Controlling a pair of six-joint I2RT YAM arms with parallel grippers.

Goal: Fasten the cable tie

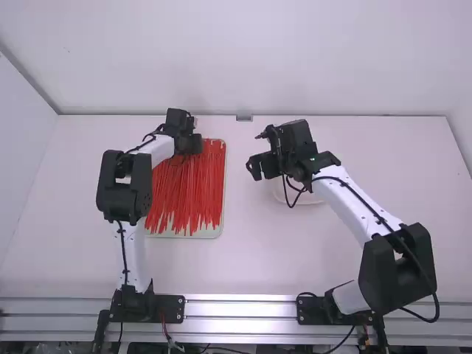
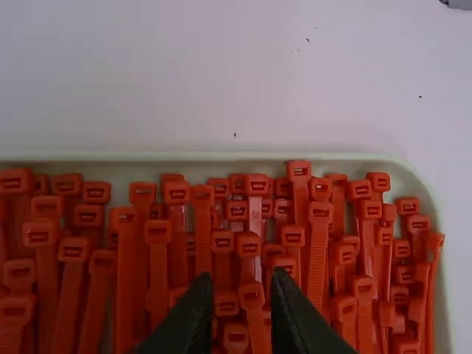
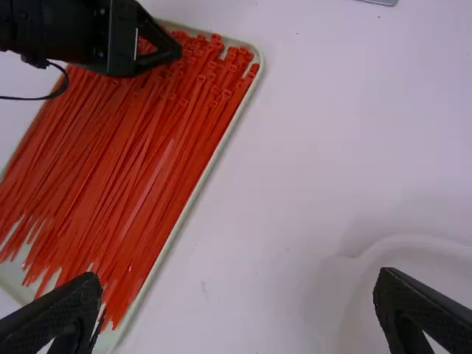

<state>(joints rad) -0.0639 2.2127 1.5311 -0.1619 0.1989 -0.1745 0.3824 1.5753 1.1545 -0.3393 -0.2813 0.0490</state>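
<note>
Eyes on the cable ties (image 1: 188, 192): a thick orange sheaf of them lies lengthwise in a pale tray (image 1: 199, 234), sitting at about nine o'clock from the middle of the white table (image 1: 74, 147) in the high view. Their square heads (image 2: 254, 184) are all bunched at the tray's twelve o'clock end, tails fanning toward six. And there is the left gripper (image 1: 190, 144), right over those heads. From its own wrist camera, the left gripper (image 2: 240, 276) shows a narrow claw, just a slim gap between the two black fingers, tips down among the heads. It grips no single tie that I can make out. Over at roughly two o'clock from the tray, off its rim and above bare table, hangs the right gripper (image 1: 258, 153). Its claw is spread wide and holding nothing, the fingers (image 3: 66, 306) far apart in the right wrist view. Just beside it, toward five o'clock, a white container (image 3: 383, 243) rests on the table, under the right arm.
</note>
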